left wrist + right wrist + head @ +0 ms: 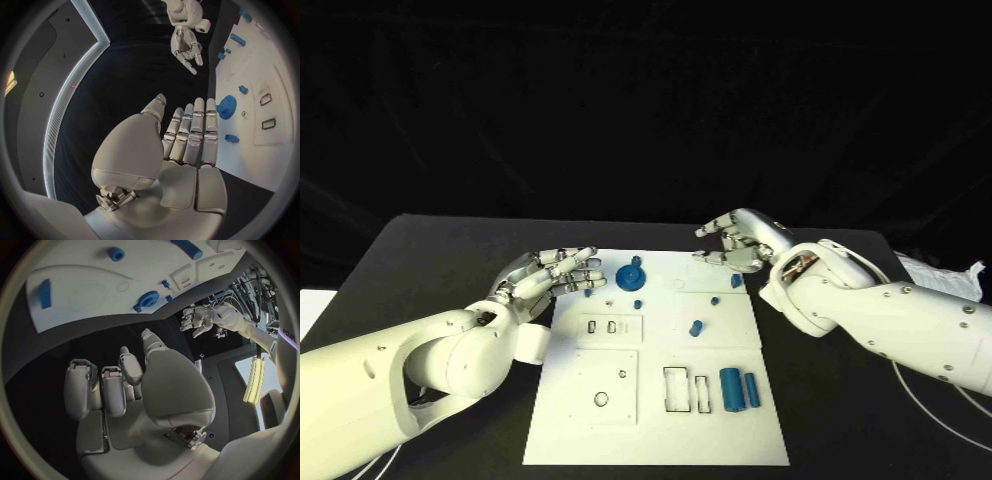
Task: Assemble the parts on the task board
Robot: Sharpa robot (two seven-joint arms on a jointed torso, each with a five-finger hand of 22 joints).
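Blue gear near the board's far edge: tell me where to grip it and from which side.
Grip the blue gear by its toothed rim, coming from above: it lies flat on the task board, so only rim and top are free. The left hand is nearest, fingers open beside it.

No text, label, brand, number or sign can be read anywhere in these views: the flat white rectangular task board [589, 420] bears only outlined slots and holes, and the small blue plastic parts [730, 388] carry no markings.
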